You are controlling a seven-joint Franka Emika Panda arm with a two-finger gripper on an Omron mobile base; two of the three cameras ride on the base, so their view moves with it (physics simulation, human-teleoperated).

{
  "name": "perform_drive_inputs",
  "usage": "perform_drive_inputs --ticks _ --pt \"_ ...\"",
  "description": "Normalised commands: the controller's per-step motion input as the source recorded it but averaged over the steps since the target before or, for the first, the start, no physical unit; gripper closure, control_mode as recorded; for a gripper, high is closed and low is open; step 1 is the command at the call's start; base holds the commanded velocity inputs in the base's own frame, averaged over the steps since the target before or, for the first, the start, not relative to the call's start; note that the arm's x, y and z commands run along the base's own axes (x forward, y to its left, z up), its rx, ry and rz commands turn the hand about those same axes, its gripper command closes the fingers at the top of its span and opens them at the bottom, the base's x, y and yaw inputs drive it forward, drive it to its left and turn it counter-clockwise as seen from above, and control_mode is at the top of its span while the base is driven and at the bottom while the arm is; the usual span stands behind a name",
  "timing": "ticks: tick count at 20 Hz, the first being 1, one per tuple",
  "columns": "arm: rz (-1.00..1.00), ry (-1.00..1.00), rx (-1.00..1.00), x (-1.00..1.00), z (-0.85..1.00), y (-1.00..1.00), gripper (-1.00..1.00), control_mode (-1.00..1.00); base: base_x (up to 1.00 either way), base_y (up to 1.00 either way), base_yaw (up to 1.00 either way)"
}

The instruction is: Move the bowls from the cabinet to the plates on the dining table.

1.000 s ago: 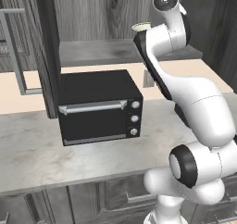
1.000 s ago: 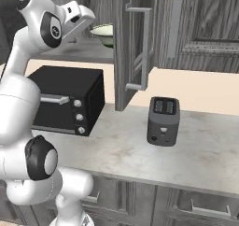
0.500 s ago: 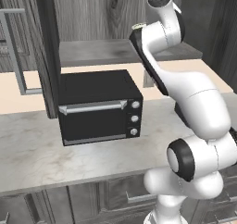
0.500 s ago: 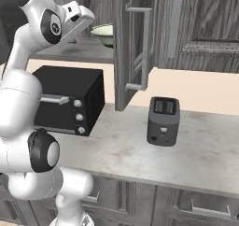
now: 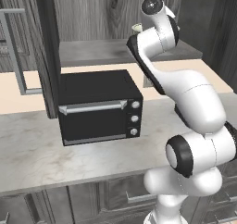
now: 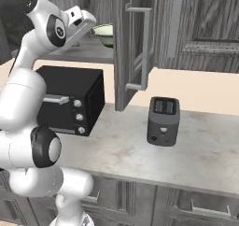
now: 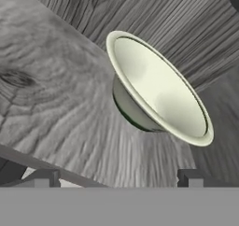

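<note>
Gripper [image 7: 116, 178] is sitting wide open and empty, aiming straight at the cream bowl [image 7: 156, 89] on the cabinet shelf [image 6: 84, 52], not touching it. Compared to a second ago the arm is reaching further into the cabinet, so it's probably lining up the first grab. Bowl is sitting above the oven [image 5: 97, 107], right of it.

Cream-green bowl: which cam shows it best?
Hand view. The cream-green bowl shows whole there, rim, inside and outer wall, on the cabinet shelf ahead of the open gripper. Right base view catches part of it behind the door edge; left base view only a sliver of rim.
</note>
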Motion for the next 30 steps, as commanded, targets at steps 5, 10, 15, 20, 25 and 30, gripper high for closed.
perform_drive_inputs --ticks 5,10,15,20,25,30 --pt "0.0 0.0 0.0 0.1 0.27 0.01 -1.0 -1.0 0.0 0.0 0.0" --pt "0.0 0.01 0.0 0.18 0.06 0.0 -1.0 -1.0 0.0 0.0 0.0" --pt "0.0 0.0 0.0 0.31 -0.06 0.0 -1.0 -1.0 0.0 0.0 0.0" --pt "0.0 0.0 -0.01 0.3 -0.03 0.0 -1.0 -1.0 0.0 0.0 0.0" --pt "0.0 0.0 -0.02 0.35 0.0 0.0 -1.0 -1.0 0.0 0.0 0.0" --pt "0.0 0.0 -0.02 0.32 -0.14 0.0 -1.0 -1.0 0.0 0.0 0.0"
